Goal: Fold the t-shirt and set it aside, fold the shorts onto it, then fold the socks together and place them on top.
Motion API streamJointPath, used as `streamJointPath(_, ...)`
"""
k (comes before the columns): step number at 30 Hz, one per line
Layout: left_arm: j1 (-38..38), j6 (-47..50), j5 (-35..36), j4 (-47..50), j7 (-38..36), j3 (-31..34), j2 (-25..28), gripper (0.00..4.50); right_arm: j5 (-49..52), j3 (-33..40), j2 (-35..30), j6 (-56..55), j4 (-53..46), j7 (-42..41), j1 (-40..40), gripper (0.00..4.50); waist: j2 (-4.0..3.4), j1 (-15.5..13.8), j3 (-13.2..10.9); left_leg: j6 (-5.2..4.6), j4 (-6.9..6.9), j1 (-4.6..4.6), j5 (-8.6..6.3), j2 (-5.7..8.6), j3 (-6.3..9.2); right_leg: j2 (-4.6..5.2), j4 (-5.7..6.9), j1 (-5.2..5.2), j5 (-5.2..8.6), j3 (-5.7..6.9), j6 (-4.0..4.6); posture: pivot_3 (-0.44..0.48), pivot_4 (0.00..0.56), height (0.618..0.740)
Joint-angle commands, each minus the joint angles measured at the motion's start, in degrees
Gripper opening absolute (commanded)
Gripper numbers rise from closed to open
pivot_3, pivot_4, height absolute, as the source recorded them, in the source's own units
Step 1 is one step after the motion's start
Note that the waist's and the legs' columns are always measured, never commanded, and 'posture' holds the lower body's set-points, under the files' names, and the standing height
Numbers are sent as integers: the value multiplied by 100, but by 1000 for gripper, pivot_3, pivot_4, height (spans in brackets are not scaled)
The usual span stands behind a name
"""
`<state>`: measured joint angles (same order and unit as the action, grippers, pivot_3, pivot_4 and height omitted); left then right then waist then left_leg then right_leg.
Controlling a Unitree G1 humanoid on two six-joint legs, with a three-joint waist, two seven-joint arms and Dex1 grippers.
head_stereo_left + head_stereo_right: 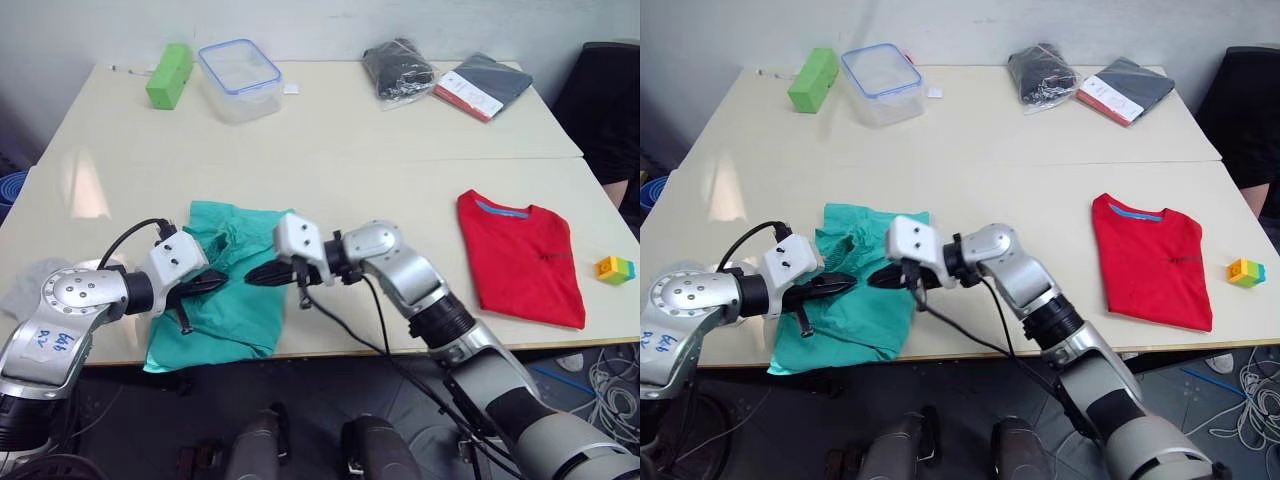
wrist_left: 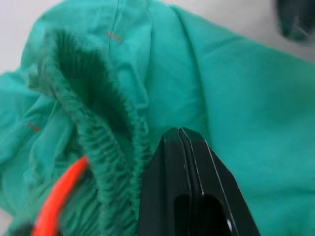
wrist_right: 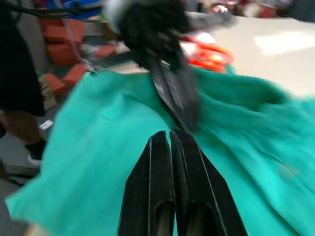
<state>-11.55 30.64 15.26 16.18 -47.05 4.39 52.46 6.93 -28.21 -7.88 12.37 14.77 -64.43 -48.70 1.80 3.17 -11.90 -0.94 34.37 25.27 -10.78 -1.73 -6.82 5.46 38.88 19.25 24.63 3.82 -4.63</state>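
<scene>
From the head cameras I see the t-shirt [image 1: 522, 258] already folded flat on the right of the table [image 1: 330, 150], the shorts [image 1: 225, 290] crumpled at the near left edge and not yet on it, and what may be the socks [image 1: 30, 283] at far left, untouched. In my left wrist view, the left gripper [image 2: 189, 147] sits closed above the shorts' waistband without clamping cloth. In my right wrist view, the right gripper [image 3: 170, 140] is likewise pressed together over the teal fabric, facing the left one.

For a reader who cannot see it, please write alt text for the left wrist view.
The left gripper, its two black fingers pressed together, hovers over crumpled teal-green cloth shorts. Their gathered elastic waistband stands open beside it, with a neon orange drawstring below.
</scene>
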Motion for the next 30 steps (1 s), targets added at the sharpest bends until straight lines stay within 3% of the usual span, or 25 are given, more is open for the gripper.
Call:
streamJointPath(1,-37,-158,-198,-278,101,72,-1,0,-716,-588,142,-692,529,177,93,28,1,0,0,-2,1,-1,1,0,0,0,0,0,0,0,0,0,150,740)
streamJointPath(6,-228,-110,-380,-760,598,413,-79,0,-1105,-778,92,-1069,833,154,113,28,2,2,1,-3,3,-3,16,2,-1,2,15,4,0,-2,0,0,150,740)
streamJointPath(11,-513,277,-88,-945,894,930,-235,0,-1138,-752,-39,-1194,725,-69,205,28,2,8,1,1,2,-7,18,0,1,2,29,8,0,0,0,0,150,740)
streamJointPath(18,-989,1641,1657,-254,544,1935,-421,0,-1009,-586,-70,-1129,623,-215,174,28,9,4,4,3,2,-7,19,0,4,2,30,7,0,2,0,0,150,740)
streamJointPath(20,-853,1804,1999,195,242,1806,-344,0,-995,-542,-37,-1160,658,-201,160,28,9,5,4,3,2,-8,19,1,4,2,29,4,0,2,0,0,150,740)
streamJointPath(22,-614,1737,1888,492,76,1445,-207,0,-905,-437,23,-1111,659,-179,124,28,9,5,4,3,2,-8,20,1,4,1,26,2,0,1,0,0,150,740)
streamJointPath(26,62,1133,1050,593,-114,547,238,0,-77,256,326,-292,535,-265,-129,28,8,33,4,8,-2,-12,23,0,1,-4,26,3,0,-7,1,0,150,740)
streamJointPath(30,351,489,80,-123,375,-38,188,0,337,969,675,329,1165,100,-693,28,6,29,2,12,-7,-12,26,-4,2,-8,33,11,2,-9,4,0,150,740)
